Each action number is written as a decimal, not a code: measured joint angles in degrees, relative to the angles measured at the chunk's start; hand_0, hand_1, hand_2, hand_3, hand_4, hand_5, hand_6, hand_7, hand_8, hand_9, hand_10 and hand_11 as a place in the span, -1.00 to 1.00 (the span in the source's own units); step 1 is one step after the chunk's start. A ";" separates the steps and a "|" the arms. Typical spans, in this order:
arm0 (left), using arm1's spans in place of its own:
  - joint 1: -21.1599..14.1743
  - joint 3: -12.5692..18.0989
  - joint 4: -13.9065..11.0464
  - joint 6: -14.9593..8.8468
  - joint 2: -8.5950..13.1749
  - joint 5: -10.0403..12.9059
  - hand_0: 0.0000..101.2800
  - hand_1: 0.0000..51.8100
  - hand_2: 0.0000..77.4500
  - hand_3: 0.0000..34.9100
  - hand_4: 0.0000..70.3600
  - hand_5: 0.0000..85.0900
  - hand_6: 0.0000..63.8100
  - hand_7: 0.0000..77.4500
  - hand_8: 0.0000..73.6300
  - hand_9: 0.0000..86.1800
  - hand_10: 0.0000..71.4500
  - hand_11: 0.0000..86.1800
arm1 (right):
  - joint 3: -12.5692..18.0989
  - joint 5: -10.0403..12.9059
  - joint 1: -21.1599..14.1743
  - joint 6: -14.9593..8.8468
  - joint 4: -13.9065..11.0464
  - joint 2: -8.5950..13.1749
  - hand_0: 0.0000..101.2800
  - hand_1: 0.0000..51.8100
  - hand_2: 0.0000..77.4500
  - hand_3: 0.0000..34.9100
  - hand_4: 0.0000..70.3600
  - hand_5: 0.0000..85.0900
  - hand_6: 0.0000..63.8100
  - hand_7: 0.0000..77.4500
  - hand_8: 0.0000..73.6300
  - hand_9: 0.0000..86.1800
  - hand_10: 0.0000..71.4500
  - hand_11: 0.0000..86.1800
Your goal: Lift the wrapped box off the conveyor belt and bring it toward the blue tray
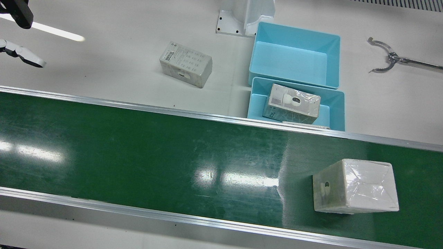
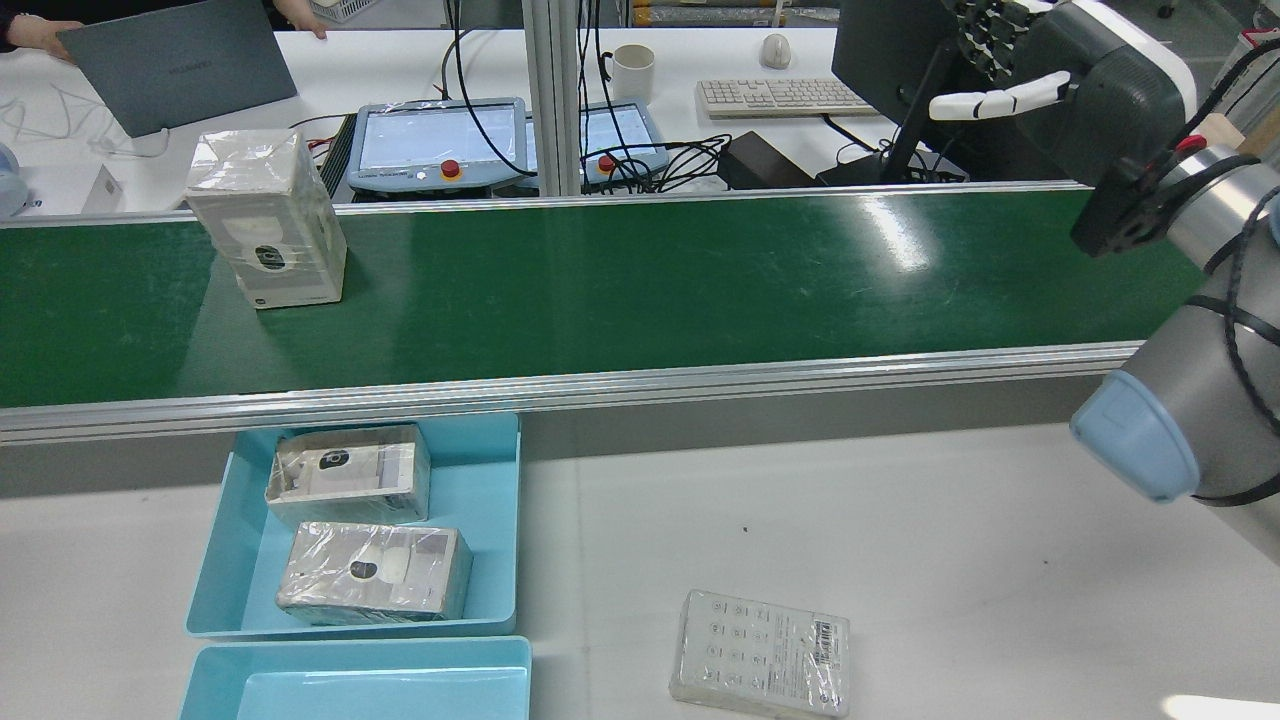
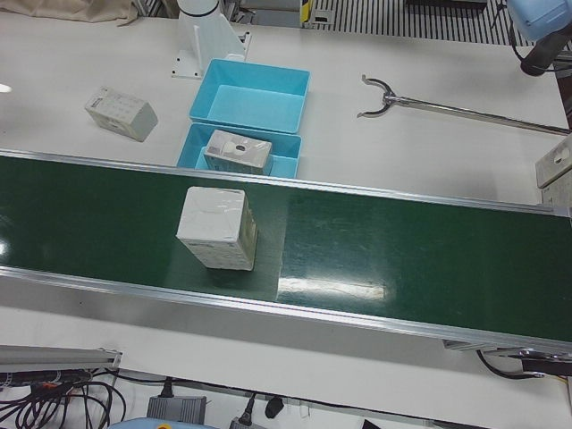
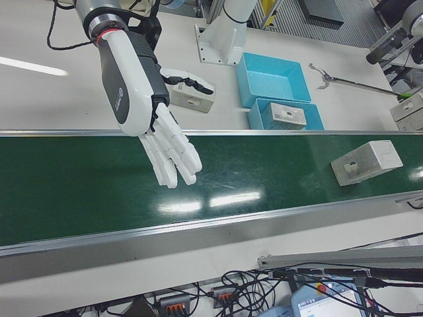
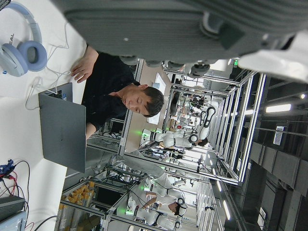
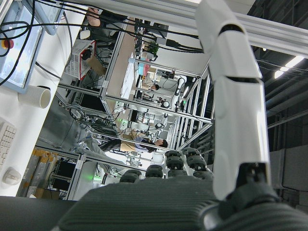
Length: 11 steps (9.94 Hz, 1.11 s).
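White table crossed by a green conveyor belt (image 1: 138, 148). Right hand (image 4: 168, 148) hung over the belt, fingers straight and spread, empty; left hand: state can't tell. Wrapped box (image 1: 354, 185) sat on the belt's far end, well apart from the hand. Best approach prob. from above, spanning the narrow sides. Box was white, glossy film. Blue tray (image 1: 330, 103) lay beyond the belt w/ boxes.

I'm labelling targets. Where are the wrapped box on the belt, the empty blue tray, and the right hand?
wrapped box (image 1: 356, 186), front view, top face.
empty blue tray (image 1: 330, 39), front view, rim.
right hand (image 4: 165, 142), right-front view, palm.
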 joint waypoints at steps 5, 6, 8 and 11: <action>0.00 0.00 0.00 0.00 0.00 0.00 -1.00 -1.00 -0.97 -1.00 -1.00 -0.97 -1.00 -0.99 -1.00 -1.00 -0.98 -1.00 | -1.24 0.26 -4.41 -1.50 0.15 2.78 -0.01 -0.35 -0.59 -1.00 -0.77 -0.99 -1.00 -1.00 -0.96 -0.96 -1.00 -0.95; 0.00 0.00 0.00 0.00 0.00 0.00 -1.00 -1.00 -0.99 -1.00 -1.00 -0.97 -1.00 -1.00 -1.00 -1.00 -1.00 -1.00 | -1.73 0.76 -4.76 -1.75 0.15 3.84 -0.01 -0.35 -0.59 -1.00 -0.77 -0.99 -1.00 -1.00 -0.96 -0.96 -1.00 -0.95; 0.00 0.00 0.00 0.00 0.00 0.00 -1.00 -1.00 -0.99 -1.00 -1.00 -0.97 -1.00 -1.00 -1.00 -1.00 -0.98 -1.00 | -2.14 2.40 -5.04 -1.92 0.00 4.75 -0.05 -0.37 -0.62 -1.00 -0.80 -0.99 -1.00 -1.00 -0.93 -0.96 -1.00 -0.95; 0.00 0.00 0.00 0.00 0.00 0.00 -1.00 -1.00 -0.97 -1.00 -1.00 -0.97 -1.00 -1.00 -1.00 -1.00 -0.98 -1.00 | -2.53 4.52 -7.67 -2.80 0.09 5.36 -0.01 -0.20 -0.46 -1.00 -0.80 -0.99 -1.00 -0.99 -0.93 -0.96 -0.97 -0.91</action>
